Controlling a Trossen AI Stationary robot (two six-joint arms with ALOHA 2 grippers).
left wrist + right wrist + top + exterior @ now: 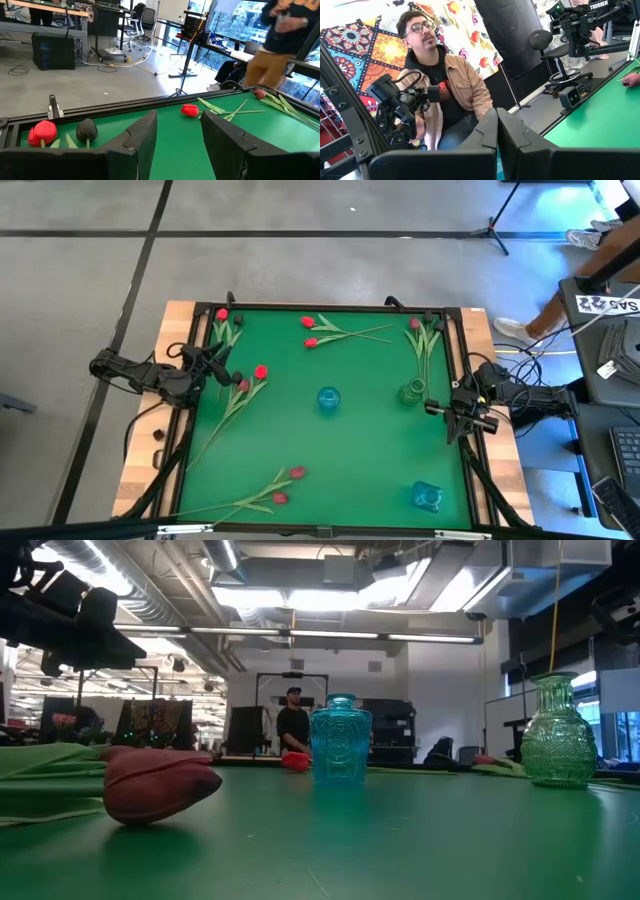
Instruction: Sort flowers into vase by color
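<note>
While no flower is yet picked, tulips [244,392] lie scattered across the green mat [370,450]; 3 vases empty. Left gripper [218,366]: fingers apart, empty, beside nearest stems. Right gripper [448,412]: fingers closed, moving slowly. Next, likely: descend, pinch 1 stem.

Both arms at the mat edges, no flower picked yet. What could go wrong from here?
1. The flowers near the left gripper lie with stems crossing, so one grasp may drag a neighbour along.
2. The green vase and blue vase have narrow necks; a long stem could miss or tip one.
3. The right gripper looks shut and must open first.
</note>
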